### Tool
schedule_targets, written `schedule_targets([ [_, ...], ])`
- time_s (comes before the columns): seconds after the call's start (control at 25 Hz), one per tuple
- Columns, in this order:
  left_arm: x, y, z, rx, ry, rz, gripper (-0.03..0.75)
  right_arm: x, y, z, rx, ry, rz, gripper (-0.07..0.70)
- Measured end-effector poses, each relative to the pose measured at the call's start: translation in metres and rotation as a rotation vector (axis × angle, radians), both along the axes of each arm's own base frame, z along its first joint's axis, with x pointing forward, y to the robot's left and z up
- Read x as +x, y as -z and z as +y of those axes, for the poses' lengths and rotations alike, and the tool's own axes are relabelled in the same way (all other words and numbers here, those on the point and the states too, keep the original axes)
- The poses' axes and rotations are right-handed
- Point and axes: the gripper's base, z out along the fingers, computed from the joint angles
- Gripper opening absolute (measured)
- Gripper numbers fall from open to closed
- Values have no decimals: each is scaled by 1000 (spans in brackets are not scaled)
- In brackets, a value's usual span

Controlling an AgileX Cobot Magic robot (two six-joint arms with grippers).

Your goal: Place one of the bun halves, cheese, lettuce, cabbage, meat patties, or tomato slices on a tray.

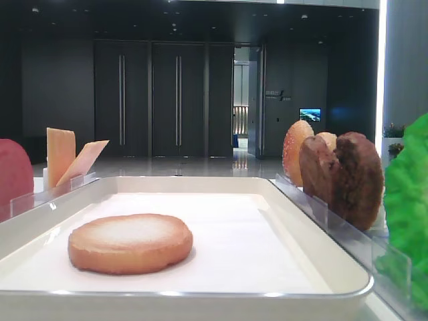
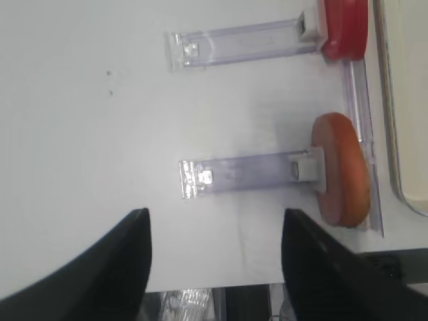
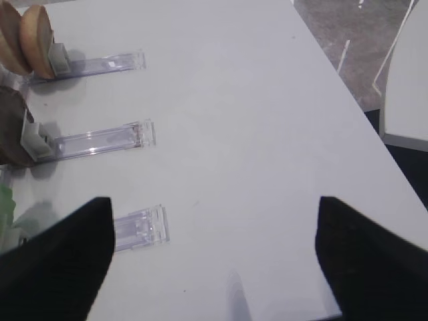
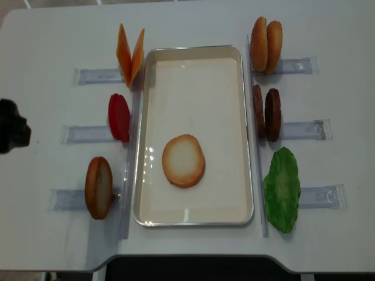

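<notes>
Bun half point(image 4: 183, 160), a flat round disc with a golden-brown edge and a paler toasted face, lies flat in the white tray point(image 4: 193, 54), a little toward the near end of it. Its rim looks smooth and slightly glossy, and the tray is a shallow rectangle with rounded corners and a shiny raised border. On the left of the tray, in clear plastic holders, stand two thin orange cheese slices point(image 4: 129, 54) leaning apart, a smooth red tomato slice point(image 4: 119, 117) and another bun point(image 4: 98, 187) on its edge. On the right stand two sesame buns point(image 4: 266, 45), two dark rough meat patties point(image 4: 266, 113) and a crinkly bright green lettuce point(image 4: 282, 188). The left gripper point(image 2: 215, 231) hangs over the bare white table with its two dark fingers point(image 2: 114, 267) spread apart and nothing between them; the upright bun is just beside it to the right in the wrist view. The right gripper point(image 3: 214, 221) also has its fingers wide apart over the bare table, holding nothing. The bun half in the tray is well apart from both grippers.
</notes>
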Motion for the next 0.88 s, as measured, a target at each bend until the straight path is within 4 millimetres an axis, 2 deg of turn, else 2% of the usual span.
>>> schedule_targets([
  [0.32, -78, 4, 0, -20, -23, -150, 471, 0, 0, 0, 0, 0, 0, 581],
  [0.48, -108, 18, 0, -24, -24, -235, 471, 0, 0, 0, 0, 0, 0, 581],
  [0.72, -137, 52, 0, -62, -70, -343, 471, 0, 0, 0, 0, -12, 0, 581],
  [0.88, -152, 61, 0, -80, -85, -442, 471, 0, 0, 0, 0, -13, 0, 581],
])
